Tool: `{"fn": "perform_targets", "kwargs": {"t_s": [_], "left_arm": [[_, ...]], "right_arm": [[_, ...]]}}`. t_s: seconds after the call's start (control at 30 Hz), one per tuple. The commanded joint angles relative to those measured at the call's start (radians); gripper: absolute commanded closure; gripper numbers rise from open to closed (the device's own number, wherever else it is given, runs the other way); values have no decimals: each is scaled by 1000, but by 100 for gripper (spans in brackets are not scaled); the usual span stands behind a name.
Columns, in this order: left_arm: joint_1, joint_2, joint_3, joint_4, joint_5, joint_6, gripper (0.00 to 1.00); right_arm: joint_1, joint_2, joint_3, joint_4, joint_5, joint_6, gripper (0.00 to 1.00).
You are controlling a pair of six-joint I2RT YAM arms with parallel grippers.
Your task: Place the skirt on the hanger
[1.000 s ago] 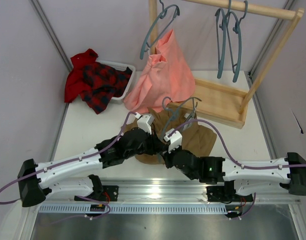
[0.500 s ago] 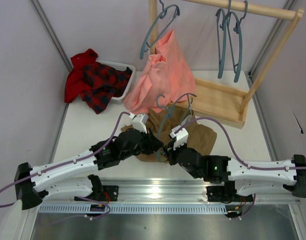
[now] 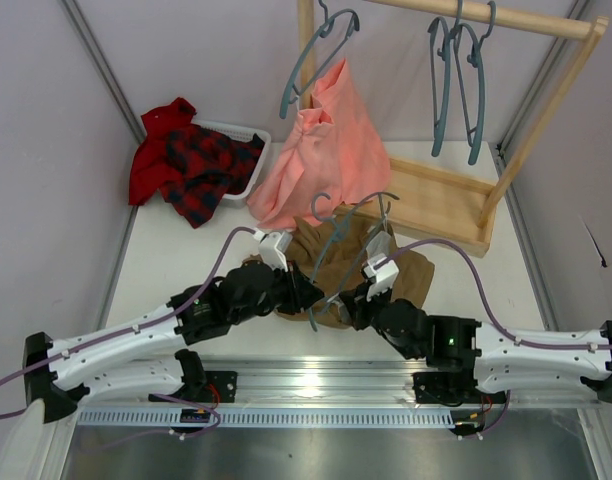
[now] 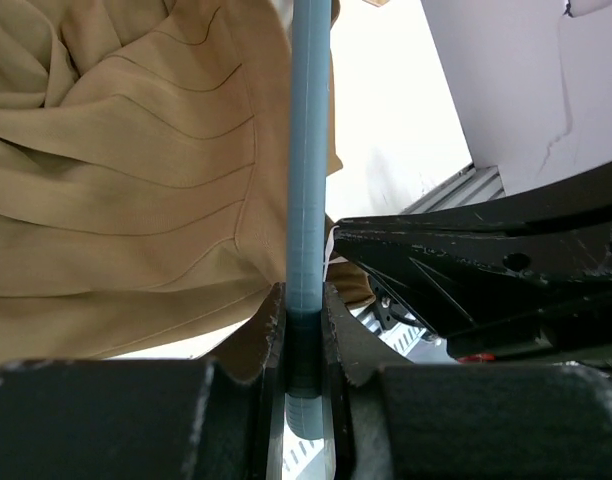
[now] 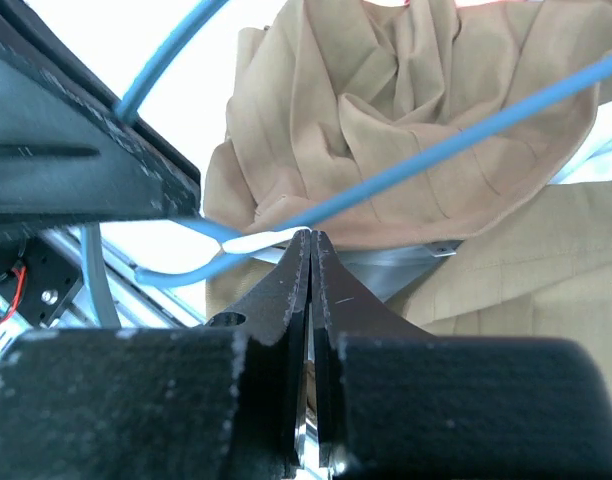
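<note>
Crumpled khaki skirt (image 4: 136,180) lies heaped; slim grey-blue hanger (image 4: 309,150) slants across it, perhaps touching.

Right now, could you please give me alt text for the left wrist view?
The left tool clamps a slim grey-blue hanger bar running straight up the frame. Folded tan skirt fills the left behind it; the black right arm crosses at right.

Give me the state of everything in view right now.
Slim grey-blue plastic hanger: clamped in left claw.
Khaki cloth skirt: crumpled on the table, not hung.
Right claw: shut.
Salmon-pink cloth garment: hanging on wooden rack.
Red-and-black plaid garment: heaped in white basket.
Spare grey-blue hangers: hanging bare on the rack.
</note>
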Motion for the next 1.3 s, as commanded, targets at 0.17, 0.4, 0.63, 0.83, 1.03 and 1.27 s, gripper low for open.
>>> {"fn": "perform_targets", "kwargs": {"t_s": [0.17, 0.4, 0.63, 0.83, 1.03, 1.27], "left_arm": [[-5, -10, 93, -5, -33, 133, 100], [-5, 17, 174, -14, -47, 281, 100], [-3, 61, 380, -209, -113, 450, 100], [-5, 119, 584, -468, -231, 527, 100], [1, 191, 861, -632, -381, 568, 100], [108, 472, 1428, -760, -268, 650, 100]], "right_arm": [[-1, -61, -32, 105, -109, -35, 67], [8, -107, 52, -39, -99, 16, 23], [-18, -206, 284, -507, 231, 290, 16], [-30, -349, 413, -717, 377, 445, 15], [-29, -383, 470, -843, 478, 479, 13], [-30, -314, 487, -801, 524, 292, 1]]}}
